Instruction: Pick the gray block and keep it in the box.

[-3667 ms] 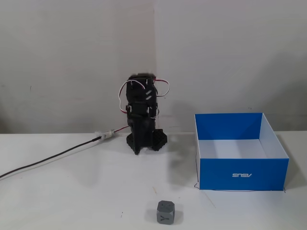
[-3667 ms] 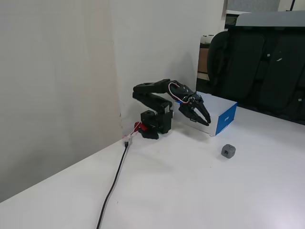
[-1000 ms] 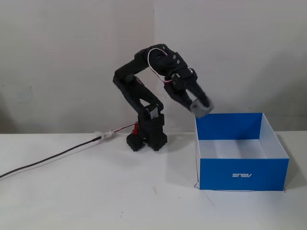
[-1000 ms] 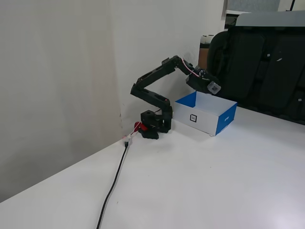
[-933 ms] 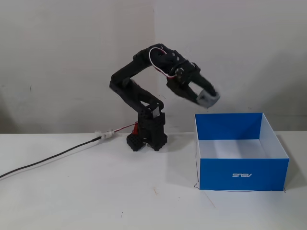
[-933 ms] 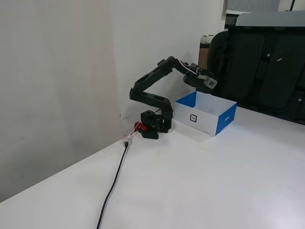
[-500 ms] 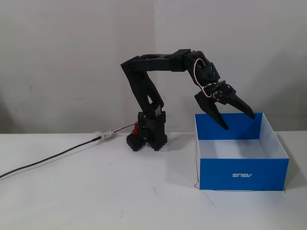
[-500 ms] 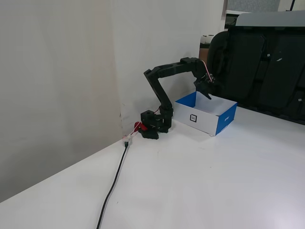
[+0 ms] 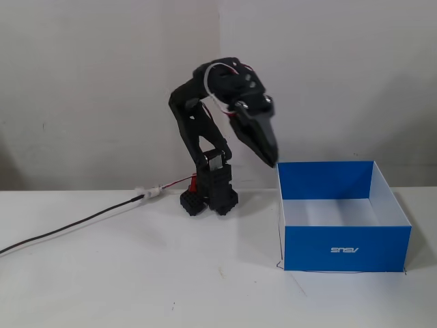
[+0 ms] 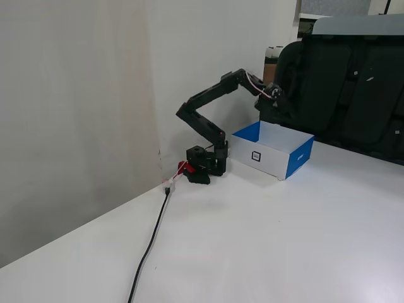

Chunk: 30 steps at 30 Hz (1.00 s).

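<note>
The blue box stands open on the white table at the right, with its white inside showing; it also shows in the other fixed view. The inside that I can see holds nothing. My gripper points down over the box's back left corner, above the rim. Its jaws look closed to a single point with nothing visible between them. In the other fixed view the gripper blends into a dark chair. The gray block is out of view in both fixed views.
The arm's black base stands left of the box by the wall. A black cable runs left from it across the table, also seen in the other fixed view. A black chair stands behind the box.
</note>
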Each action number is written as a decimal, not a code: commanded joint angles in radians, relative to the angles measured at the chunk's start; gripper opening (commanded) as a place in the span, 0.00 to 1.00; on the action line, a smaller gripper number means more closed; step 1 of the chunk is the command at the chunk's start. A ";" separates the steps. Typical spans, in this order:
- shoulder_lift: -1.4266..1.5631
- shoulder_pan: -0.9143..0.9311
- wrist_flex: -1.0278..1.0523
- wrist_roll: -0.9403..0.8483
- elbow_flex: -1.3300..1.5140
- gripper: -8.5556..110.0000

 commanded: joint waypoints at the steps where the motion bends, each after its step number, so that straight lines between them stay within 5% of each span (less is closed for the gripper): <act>1: 0.126 0.107 -0.006 0.011 0.017 0.07; 12: 0.273 0.459 -0.445 -0.002 0.439 0.07; 30: 0.867 0.443 -0.377 -0.031 0.888 0.07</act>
